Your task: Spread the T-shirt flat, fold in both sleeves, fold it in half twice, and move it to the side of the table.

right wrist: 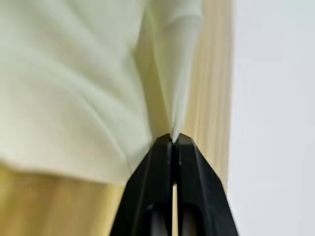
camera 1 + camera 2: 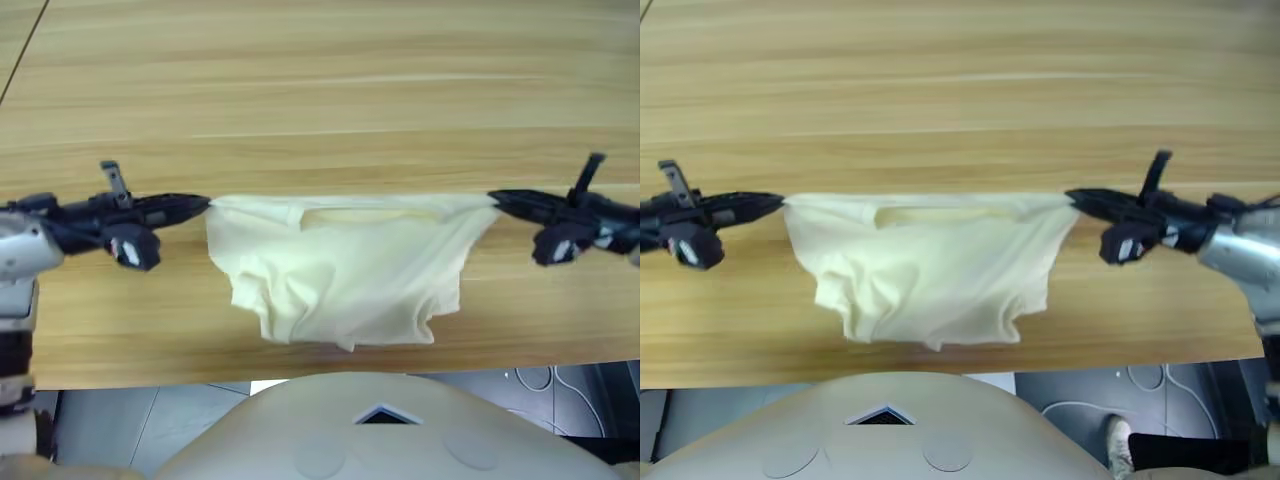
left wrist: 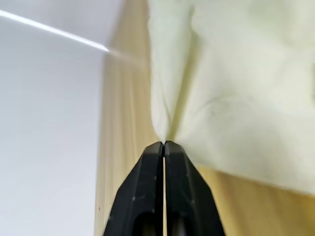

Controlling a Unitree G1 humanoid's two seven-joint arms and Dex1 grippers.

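Note:
A pale yellow T-shirt (image 2: 345, 270) hangs stretched between my two grippers above the wooden table (image 2: 320, 90), its top edge pulled taut and its lower part sagging in wrinkles toward the table's near edge. My left gripper (image 2: 207, 205) is shut on the shirt's left corner (image 3: 165, 136). My right gripper (image 2: 492, 199) is shut on the right corner (image 1: 173, 132). In both wrist views the black fingers (image 3: 147, 187) are pressed together on a pinch of cloth.
The table stretches far beyond the shirt with bare wood on all sides. Its near edge (image 2: 150, 380) runs just below the hanging cloth. Grey floor and cables (image 2: 545, 385) lie beyond that edge at the lower right.

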